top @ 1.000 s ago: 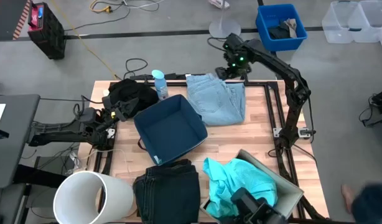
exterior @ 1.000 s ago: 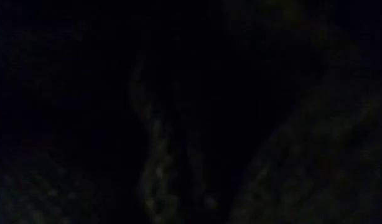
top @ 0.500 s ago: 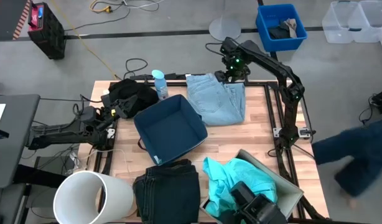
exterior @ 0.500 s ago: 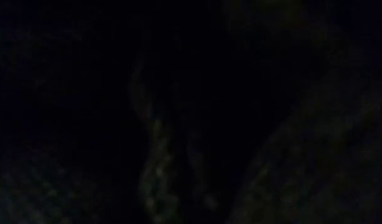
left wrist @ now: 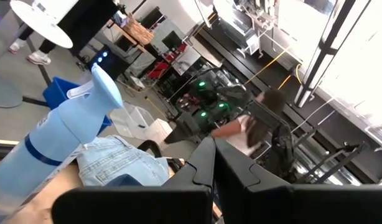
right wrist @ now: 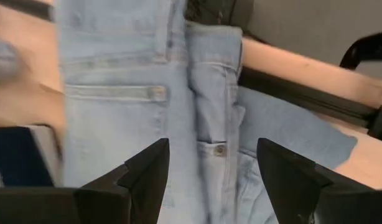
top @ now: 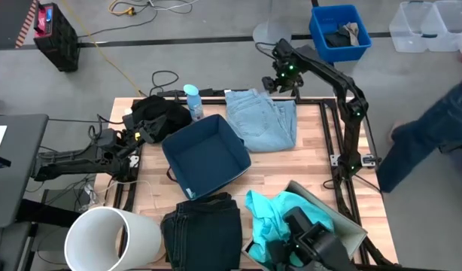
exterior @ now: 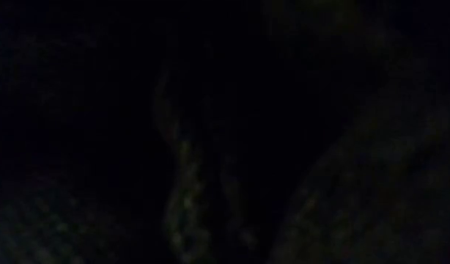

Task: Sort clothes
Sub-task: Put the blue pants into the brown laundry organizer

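The pale blue denim jeans (top: 261, 120) lie flat at the table's far edge and also show in the right wrist view (right wrist: 141, 81). My right gripper (top: 285, 81) hovers open above their far right part, its fingers (right wrist: 147, 171) apart over the denim. The black garment (top: 156, 113) lies heaped at the far left. My left gripper (top: 144, 134) is next to it, shut and empty (left wrist: 213, 155). The dark navy jeans (top: 202, 229) lie folded at the near edge. The turquoise top (top: 284, 214) lies in a grey bin (top: 351, 226) at the near right.
An open dark blue bin (top: 206, 154) stands mid-table and a white tub (top: 110, 239) lies at the near left. A pale blue spray bottle (top: 193, 102) stands at the far edge. A person (top: 427, 135) stands right of the table. The low view is dark.
My right gripper has shifted a little over the far end of the pale jeans and stays open. A person has walked along the table's right side, from near its near end toward its far end.
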Available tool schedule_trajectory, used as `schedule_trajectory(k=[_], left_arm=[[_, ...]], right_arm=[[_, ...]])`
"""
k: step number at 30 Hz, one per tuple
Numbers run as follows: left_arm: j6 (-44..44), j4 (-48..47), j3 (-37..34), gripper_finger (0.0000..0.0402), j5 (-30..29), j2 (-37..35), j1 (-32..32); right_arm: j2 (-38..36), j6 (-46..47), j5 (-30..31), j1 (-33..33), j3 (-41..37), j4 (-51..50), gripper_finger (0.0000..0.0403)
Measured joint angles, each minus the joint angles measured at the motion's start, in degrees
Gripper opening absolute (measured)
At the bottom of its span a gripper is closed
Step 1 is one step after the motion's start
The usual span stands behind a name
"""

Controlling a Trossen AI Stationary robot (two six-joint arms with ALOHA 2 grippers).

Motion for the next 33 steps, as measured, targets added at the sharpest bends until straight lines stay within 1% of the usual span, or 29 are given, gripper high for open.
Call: schedule_trajectory(k=[6, 15, 24, 28, 31, 33], left_arm=[[-0.48, -0.02, 0.00, 0.0000, -0.06, 0.00, 0.00], [-0.96, 0.07, 0.00, 0.0000, -0.04, 0.00, -0.02], [-0.97, -0.04, 0.00, 0.0000, -0.07, -0.01, -0.02], [-0.84, -0.04, 0.00, 0.0000, -0.07, 0.00, -0.02], [-0.85, -0.04, 0.00, 0.0000, -0.07, 0.00, -0.02], [-0.85, -0.04, 0.00, 0.0000, -0.07, 0.00, -0.02]], right_arm=[[5.12, -4.35, -0.94, 1.54, -0.02, -2.74, 0.0260], [11.21, -5.88, -1.00, 3.18, 0.01, -3.55, 0.0260], [11.27, -9.03, -1.08, 2.79, -0.48, -3.99, 0.0259], [11.27, -9.63, -1.10, 2.89, -2.97, -3.93, 0.0244], [11.17, -10.91, -0.82, 3.11, -3.13, -6.73, 0.0235], [10.91, -12.62, 0.38, 3.40, -3.15, -6.94, 0.0235]])
